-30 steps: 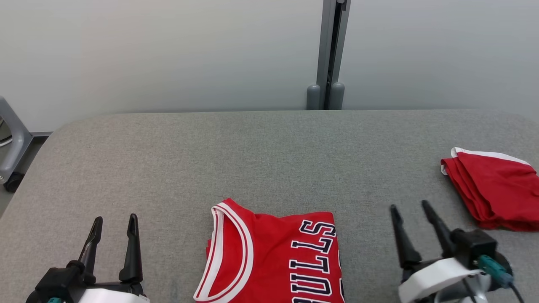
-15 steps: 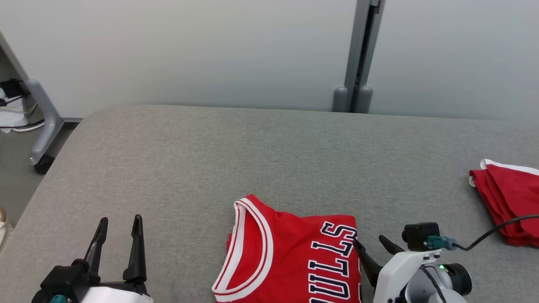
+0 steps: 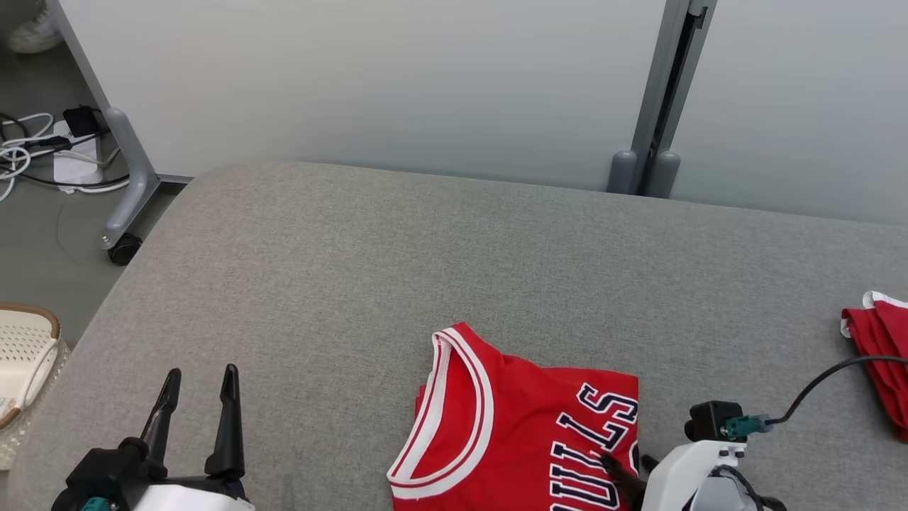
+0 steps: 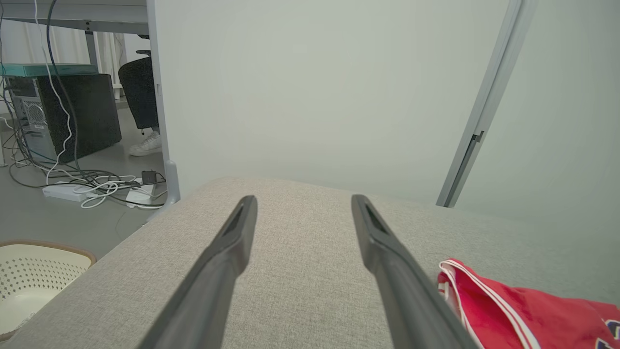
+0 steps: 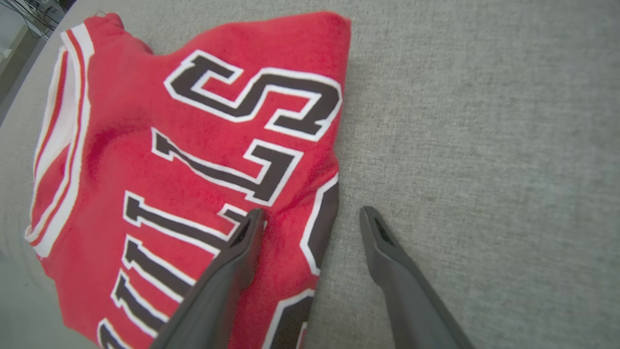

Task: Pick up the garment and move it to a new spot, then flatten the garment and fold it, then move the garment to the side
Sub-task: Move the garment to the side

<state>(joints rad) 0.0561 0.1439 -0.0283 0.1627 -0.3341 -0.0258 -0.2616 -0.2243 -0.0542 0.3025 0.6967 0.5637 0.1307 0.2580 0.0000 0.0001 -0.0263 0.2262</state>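
Since a second ago the right gripper (image 3: 630,465) has dropped to the right edge of the jersey (image 3: 511,426). The camera has also panned left, so the frame-wide shift isn't the cloth moving. The left gripper (image 3: 201,372) is unchanged at lower left.

Count: 2 grippers, 2 red garments, 1 basket.

- right gripper: fingers spread, straddling the jersey's right edge. In the wrist view one finger is over the dark lettering and the other over bare table. Can't tell if either touches. Nothing is pinched.
- left gripper: fingers spread, nothing between them, above bare table.
- jersey: red knit, folded to a rough rectangle, flat at bottom centre. White-striped neckline faces left, black letters are outlined in white.
- second garment (image 3: 876,348): red with white trim, folded in a stack at the right edge, well apart from the jersey.
- table (image 3: 425,248): grey woven fabric top with rounded corners.
- basket (image 3: 21,355): cream, perforated, on the floor at left.
- room: pale panel wall, grey post (image 3: 667,92) upper right, castor leg (image 3: 128,184) and cables (image 3: 28,149) upper left.
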